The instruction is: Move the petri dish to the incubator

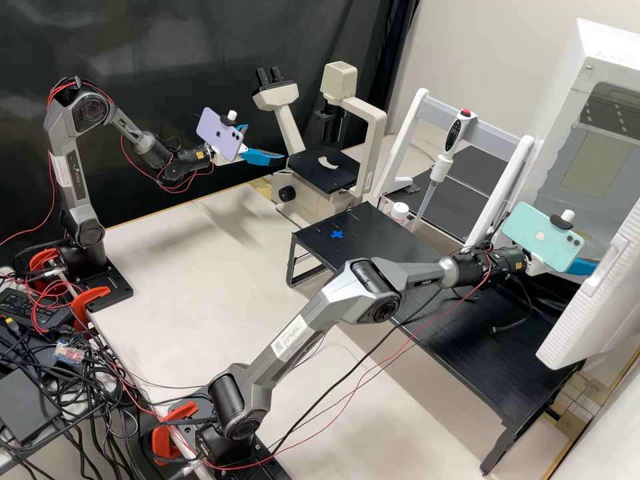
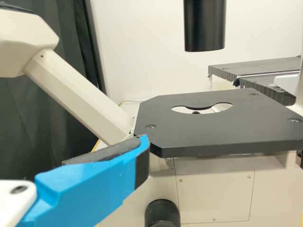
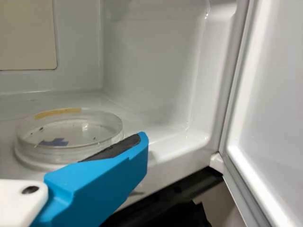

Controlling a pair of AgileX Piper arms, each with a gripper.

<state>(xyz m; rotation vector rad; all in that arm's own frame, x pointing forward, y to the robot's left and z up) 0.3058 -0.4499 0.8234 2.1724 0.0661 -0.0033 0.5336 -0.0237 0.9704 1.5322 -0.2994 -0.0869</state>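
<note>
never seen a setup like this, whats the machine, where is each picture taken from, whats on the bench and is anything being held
It's a pair of grey robot arms. The high view looks down from a fixed camera; each wrist view comes from a camera on that arm's wrist.

The left gripper is open and empty, near a microscope. The right gripper is at an open white chamber, presumably the incubator. Inside, a clear petri dish rests on its floor beside a blue finger. It doesn't look held, though I can't tell whether the finger touches it.

On the bench there's also a low black table and an upright pipette.
</note>
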